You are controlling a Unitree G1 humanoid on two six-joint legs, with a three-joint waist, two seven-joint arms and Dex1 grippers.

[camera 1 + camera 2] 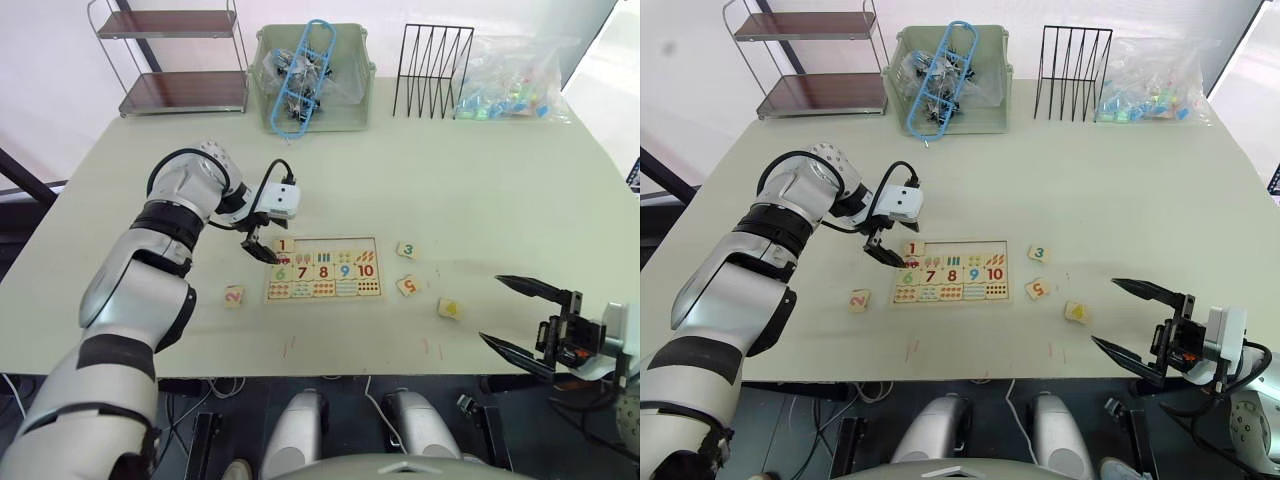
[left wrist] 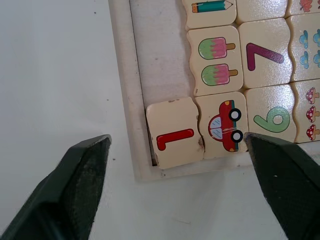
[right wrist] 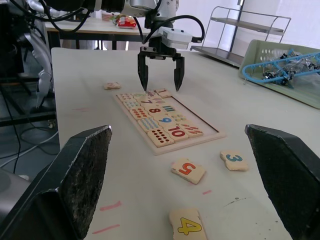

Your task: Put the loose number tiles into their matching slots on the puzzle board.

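Nearest the camera, at about four o'clock off the table edge, the right gripper [image 1: 522, 317] is being held with its jaws spread wide and nothing between them. Tiles 4 [image 1: 449, 308], 5 [image 1: 408, 286] and 3 [image 1: 406, 250] are lying loose at three o'clock of the puzzle board [image 1: 323, 268], and tile 2 [image 1: 234, 295] at eight o'clock of it. Tile 1 [image 2: 175, 132] is sitting slightly askew in the board's corner slot, with the left gripper [image 1: 265, 247] being held just over it, jaws wide apart and empty.
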